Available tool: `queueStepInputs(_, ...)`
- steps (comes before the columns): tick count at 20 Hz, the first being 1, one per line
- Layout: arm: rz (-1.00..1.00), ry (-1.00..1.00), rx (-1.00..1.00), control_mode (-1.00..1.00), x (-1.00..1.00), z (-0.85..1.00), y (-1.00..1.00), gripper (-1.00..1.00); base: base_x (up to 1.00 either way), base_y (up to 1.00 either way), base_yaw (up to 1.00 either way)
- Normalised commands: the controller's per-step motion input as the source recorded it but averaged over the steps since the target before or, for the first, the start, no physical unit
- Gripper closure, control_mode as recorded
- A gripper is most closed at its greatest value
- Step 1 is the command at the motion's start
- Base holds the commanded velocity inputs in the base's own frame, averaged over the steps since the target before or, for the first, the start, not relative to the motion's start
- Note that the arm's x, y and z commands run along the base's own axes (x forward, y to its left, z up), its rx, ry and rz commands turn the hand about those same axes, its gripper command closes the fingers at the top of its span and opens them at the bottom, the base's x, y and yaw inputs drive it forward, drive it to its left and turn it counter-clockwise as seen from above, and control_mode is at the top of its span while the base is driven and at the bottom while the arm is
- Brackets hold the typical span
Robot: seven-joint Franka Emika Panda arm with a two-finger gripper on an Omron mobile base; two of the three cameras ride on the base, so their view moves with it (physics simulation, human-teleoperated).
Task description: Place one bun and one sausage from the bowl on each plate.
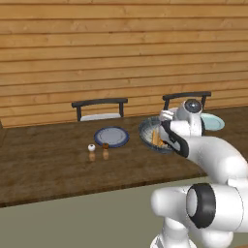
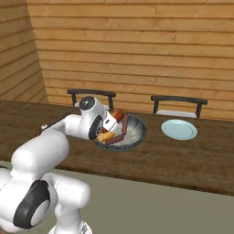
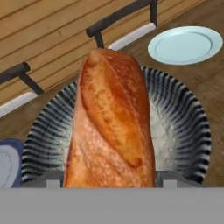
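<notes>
My gripper (image 3: 110, 181) is shut on a golden-orange bun (image 3: 111, 127) that stands on end between the fingertips, over the large ribbed bowl (image 3: 183, 109). In the right base view the gripper (image 2: 114, 119) holds this bun (image 2: 118, 114) at the bowl's (image 2: 139, 132) far rim. A second bun (image 2: 107, 136) and two dark sausages (image 2: 124, 124) lie inside the bowl. The blue-rimmed plate (image 1: 111, 137) sits left of the bowl, bare. The pale teal plate (image 2: 179, 129) lies to the bowl's right, also bare.
Two small shakers (image 1: 91, 147) stand on the wooden table (image 1: 48, 164) in front of the blue-rimmed plate. Two dark chairs (image 1: 99, 104) are pushed in along the table's far side, against a wood-panelled wall.
</notes>
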Motion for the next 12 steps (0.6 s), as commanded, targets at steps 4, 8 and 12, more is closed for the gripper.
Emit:
queueStepInputs(4,0.18,0.0,0.0,-1.0,-0.16,0.96,1.0,1.0,0.0,0.0,0.0)
queueStepInputs(8,0.18,0.07,0.0,-1.0,-0.02,0.75,1.0,1.0,0.0,0.0,0.0)
queueStepInputs(12,0.16,0.17,-0.09,-1.0,0.11,-0.09,1.0,1.0,0.0,0.0,0.0)
